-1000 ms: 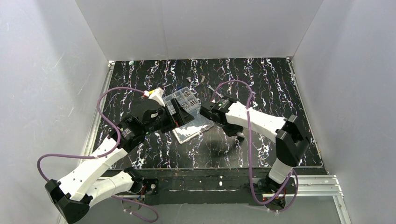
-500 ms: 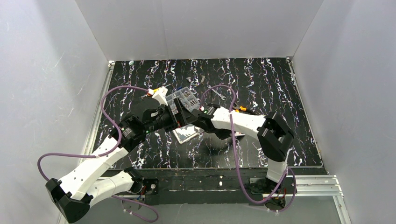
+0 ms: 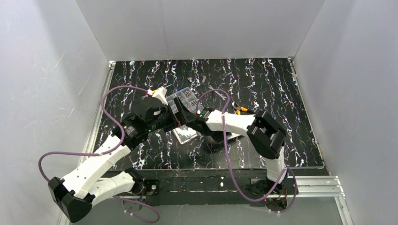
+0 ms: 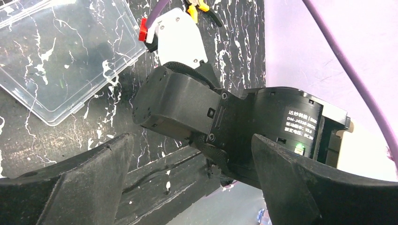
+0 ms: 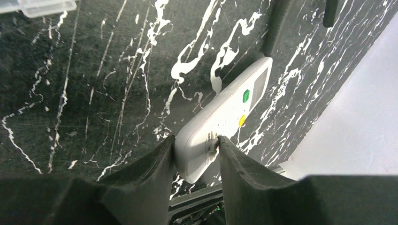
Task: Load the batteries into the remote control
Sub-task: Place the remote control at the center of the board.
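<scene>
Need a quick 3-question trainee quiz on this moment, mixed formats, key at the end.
1. True or false: the left gripper is clamped on the remote.
2. The remote's two buttons are: A green and yellow; B red and blue; C both black.
3. Fill in: the remote's near end sits between the fingers of the ___ gripper.
Key: 1 false, it is open and empty; 2 A; 3 the right gripper.
</scene>
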Robot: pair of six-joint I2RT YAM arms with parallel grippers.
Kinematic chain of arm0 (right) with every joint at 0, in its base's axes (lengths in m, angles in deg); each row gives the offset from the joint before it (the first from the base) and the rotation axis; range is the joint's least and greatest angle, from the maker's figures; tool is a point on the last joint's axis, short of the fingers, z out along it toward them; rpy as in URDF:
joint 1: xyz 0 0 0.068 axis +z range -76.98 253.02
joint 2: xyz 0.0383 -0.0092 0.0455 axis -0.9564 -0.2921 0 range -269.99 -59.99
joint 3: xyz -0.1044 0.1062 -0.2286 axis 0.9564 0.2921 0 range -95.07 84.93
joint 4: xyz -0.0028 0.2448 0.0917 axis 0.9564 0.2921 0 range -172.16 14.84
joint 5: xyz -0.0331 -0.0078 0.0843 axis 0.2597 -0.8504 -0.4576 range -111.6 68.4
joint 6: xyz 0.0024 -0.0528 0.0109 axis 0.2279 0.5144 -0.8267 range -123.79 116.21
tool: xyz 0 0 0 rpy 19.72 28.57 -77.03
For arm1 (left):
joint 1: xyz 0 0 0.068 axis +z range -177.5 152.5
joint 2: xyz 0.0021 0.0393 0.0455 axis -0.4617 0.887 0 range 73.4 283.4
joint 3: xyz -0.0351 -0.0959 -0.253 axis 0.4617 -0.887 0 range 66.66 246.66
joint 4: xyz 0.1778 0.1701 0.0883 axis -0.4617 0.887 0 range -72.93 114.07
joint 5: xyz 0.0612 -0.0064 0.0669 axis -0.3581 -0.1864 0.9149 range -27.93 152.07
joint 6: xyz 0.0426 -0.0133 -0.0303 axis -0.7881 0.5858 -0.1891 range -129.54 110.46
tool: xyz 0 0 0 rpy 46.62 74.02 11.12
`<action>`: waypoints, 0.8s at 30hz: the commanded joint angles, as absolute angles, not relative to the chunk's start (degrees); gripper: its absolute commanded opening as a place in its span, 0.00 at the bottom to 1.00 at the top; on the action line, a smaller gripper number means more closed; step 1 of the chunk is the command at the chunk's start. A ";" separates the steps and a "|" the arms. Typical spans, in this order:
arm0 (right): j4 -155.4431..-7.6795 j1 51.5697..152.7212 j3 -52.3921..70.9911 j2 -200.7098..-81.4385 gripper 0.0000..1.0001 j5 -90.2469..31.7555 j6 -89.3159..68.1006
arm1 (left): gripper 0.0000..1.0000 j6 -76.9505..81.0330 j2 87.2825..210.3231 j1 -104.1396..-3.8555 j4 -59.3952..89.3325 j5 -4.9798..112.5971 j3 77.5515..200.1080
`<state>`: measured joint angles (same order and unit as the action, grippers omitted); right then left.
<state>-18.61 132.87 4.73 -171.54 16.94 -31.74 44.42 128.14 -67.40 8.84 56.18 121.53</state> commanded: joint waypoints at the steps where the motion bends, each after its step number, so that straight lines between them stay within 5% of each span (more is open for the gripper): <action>1: -20.61 133.40 4.31 -173.67 0.47 16.97 -32.27 | 0.98 44.70 127.81 -68.65 6.52 50.10 122.78; 24: -23.77 133.51 4.93 -171.10 0.54 13.50 -32.59 | 1.00 44.36 127.31 -68.71 8.18 50.28 123.45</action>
